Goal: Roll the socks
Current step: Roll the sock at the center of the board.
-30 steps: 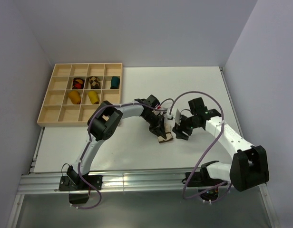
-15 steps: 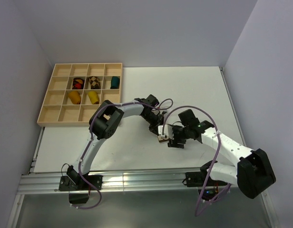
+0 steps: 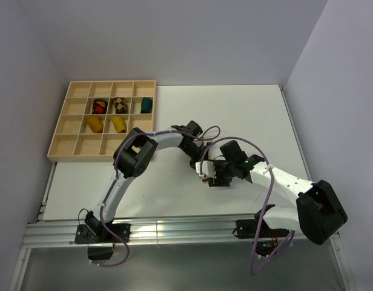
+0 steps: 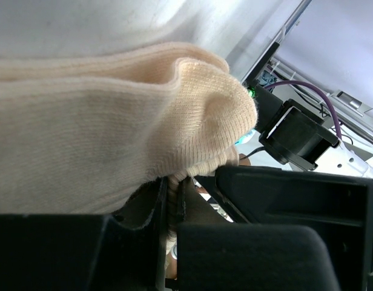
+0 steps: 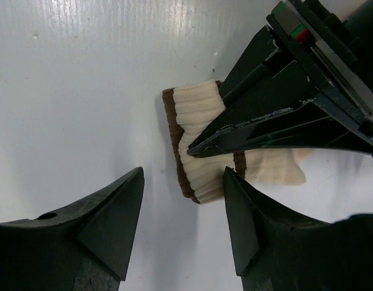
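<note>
Left fingers [image 5: 277, 121] are pressed together, pinching the cream ribbed fabric sock with brown bands [image 5: 192, 112] mid-body. The left wrist view shows cream knit bunched over them and apparently drawn into the slit between them, but it's too close to say how deep.

Right fingers [image 5: 108, 224] are spread wide, hanging over the sock's brown-edged cuff end. One tip sits on each side of it, neither touching.

The sock lies on the white worktop [image 3: 253, 115], near the middle, cuff end toward the right wrist camera and the other end under the left fingers.

Room:
- Bare worktop shows left of the cuff and on its near side.
- The right side is crowded by the black body of the left fingers.
- From above, both wrists sit nose to nose over the sock and hide most of it.

Edges: the sock is well apart from every worktop edge, the grey side wall [image 3: 332, 91] and the aluminium rail [image 3: 174, 230] along the near edge.

The wooden compartment tray [image 3: 60, 151] sits at the far left corner, well apart. The rolled mustard-orange sock [image 3: 94, 124] and rolled bright yellow sock [image 3: 118, 124] sit in neighbouring compartments of its third row.
</note>
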You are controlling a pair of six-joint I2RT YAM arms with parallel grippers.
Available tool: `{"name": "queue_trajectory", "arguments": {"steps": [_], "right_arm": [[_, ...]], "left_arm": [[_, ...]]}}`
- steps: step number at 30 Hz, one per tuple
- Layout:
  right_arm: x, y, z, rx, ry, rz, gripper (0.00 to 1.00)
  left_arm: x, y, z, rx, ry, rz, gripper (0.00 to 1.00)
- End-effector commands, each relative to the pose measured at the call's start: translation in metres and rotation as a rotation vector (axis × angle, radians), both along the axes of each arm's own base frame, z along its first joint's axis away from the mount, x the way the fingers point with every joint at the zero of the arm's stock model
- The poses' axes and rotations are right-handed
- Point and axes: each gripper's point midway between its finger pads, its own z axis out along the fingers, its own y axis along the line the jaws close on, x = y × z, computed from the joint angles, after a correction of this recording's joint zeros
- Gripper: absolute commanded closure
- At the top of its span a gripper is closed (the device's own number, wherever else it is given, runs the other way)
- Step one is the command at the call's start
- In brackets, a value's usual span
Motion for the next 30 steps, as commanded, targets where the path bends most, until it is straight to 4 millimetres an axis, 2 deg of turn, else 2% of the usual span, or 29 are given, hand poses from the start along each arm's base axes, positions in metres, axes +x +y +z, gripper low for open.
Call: {"name": "queue_trajectory", "arguments": {"steps": [1,9,18,22,24,25,30], "right_arm": [[0.01,0.009,0.012,0.017,-0.074,0.018,0.38],[0.014,0.01,-0.003,-0.037,-0.039,0.019,0.39],[0.018,0.006,-0.023,-0.088,-0.022,0.01,0.44],[0.018,0.005,-0.029,-0.099,0.0,0.004,0.57],[0.019,0.005,-0.029,-0.104,0.001,-0.006,0.62],[0.02,0.004,-0.029,-0.109,0.004,-0.01,0.69],[0.01,0.003,-0.028,-0.114,0.08,-0.004,0.76]], "left_arm": [[0.005,0.007,-0.021,0.057,-0.028,0.007,1.0],[0.001,0.011,-0.023,0.058,-0.027,0.001,1.0],[-0.003,0.016,-0.014,0.025,-0.035,-0.011,0.99],[-0.005,0.015,-0.001,-0.021,-0.059,-0.03,0.91],[-0.006,0.016,0.003,-0.037,-0.064,-0.03,0.84],[-0.004,0.015,0.009,-0.049,-0.076,-0.029,0.79],[0.003,0.015,0.015,-0.078,-0.117,0.008,0.69]]}}
